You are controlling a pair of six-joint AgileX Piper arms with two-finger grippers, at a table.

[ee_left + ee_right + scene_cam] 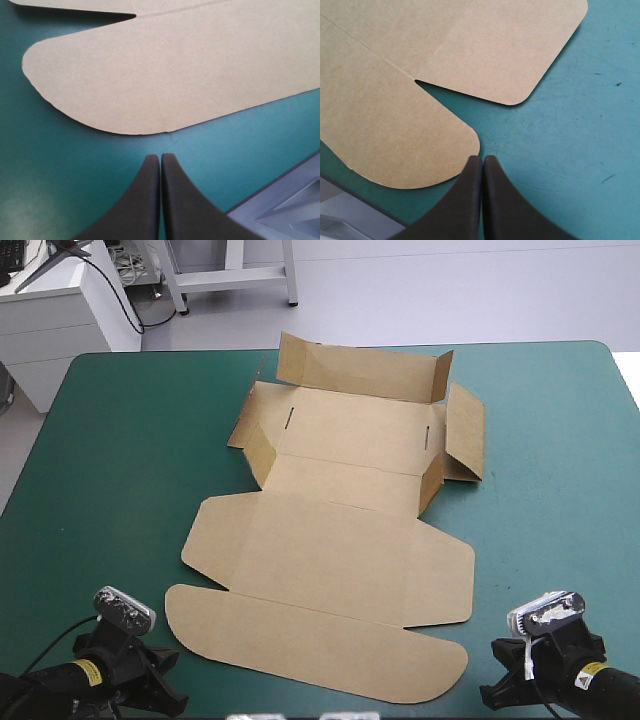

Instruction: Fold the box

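Observation:
The brown box (330, 550) lies as a cut sheet in the middle of the teal-green table, lid panel and rounded front flap (310, 650) flat toward me. At the far end its back wall (360, 368) and two side walls stand partly raised. My left gripper (165, 668) is shut and empty, low at the near left, just short of the rounded flap (170, 75). My right gripper (497, 672) is shut and empty at the near right. Its fingertips (475, 165) hover over the cover beside the flap's rounded right end (395, 135) and a lid side tab (510, 50).
Broad strips of teal-green cover (110, 460) show on both sides of the box, the right one (560, 470) reaching the table's edge. The table's near edge runs just behind both grippers.

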